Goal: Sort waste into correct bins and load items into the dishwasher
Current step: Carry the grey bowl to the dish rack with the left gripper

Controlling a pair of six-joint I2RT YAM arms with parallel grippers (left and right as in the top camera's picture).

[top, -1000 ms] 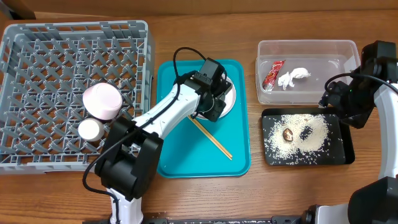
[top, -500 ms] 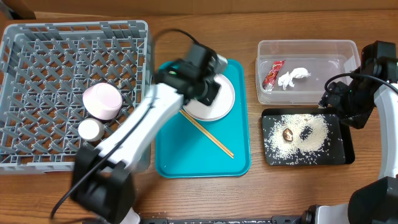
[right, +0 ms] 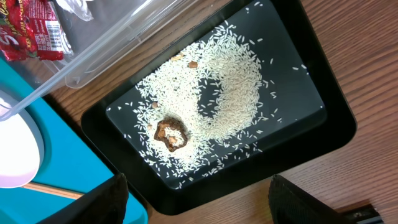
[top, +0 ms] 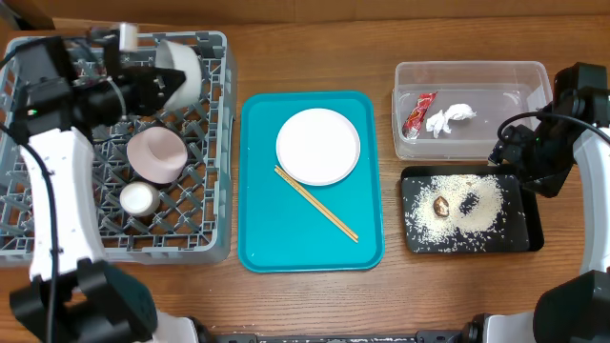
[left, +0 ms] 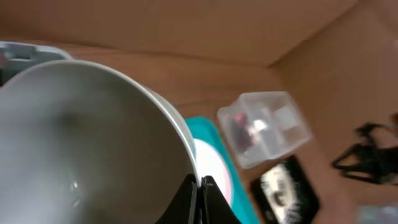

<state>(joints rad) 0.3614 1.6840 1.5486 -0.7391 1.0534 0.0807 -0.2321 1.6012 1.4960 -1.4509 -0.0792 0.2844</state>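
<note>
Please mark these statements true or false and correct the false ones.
The white plate lies on the teal tray. True.
The chopsticks are in the dish rack. False: they lie on the teal tray.
The red wrapper and tissue are in the clear tub. True.
The pink bowl sits on the black tray. False: it is in the dish rack.
The left jaws pinch the rim of the greyish-white bowl. True.

L-wrist view: whole frame blurred; greyish-white bowl [left: 81, 143] cut off at left & bottom edges; clear tub [left: 264, 127] contents illegible. R-wrist view: white plate [right: 15, 155] cut by left edge; red wrapper [right: 28, 28] cut at upper left; right gripper [right: 196, 202], fingertips only, bottom edge.
</note>
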